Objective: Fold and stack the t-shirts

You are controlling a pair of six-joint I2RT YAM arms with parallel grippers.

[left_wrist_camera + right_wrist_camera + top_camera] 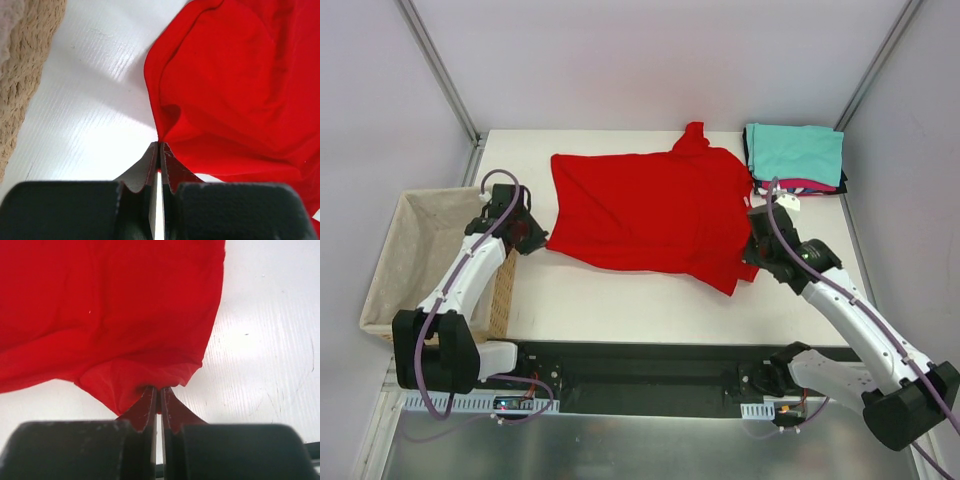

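Note:
A bright red t-shirt (pixel 650 210) lies spread across the middle of the white table, one sleeve poking toward the back. My left gripper (pixel 542 240) is shut on its near left edge; in the left wrist view the jaws (pixel 159 146) pinch a corner of the red cloth (pixel 235 85). On the near right side, my right gripper (pixel 754 252) is shut on the shirt; its tips (pixel 159 390) bite a bunched fold of the red cloth (pixel 100 305). At the back right sits a stack of folded t-shirts (pixel 796 158), teal on top, with pink and black edges showing below.
A wicker basket (pixel 412 262) with beige lining stands off the table's left edge, next to my left arm; its rough wall (pixel 22 75) shows in the left wrist view. Bare table (pixel 620 300) runs along the front.

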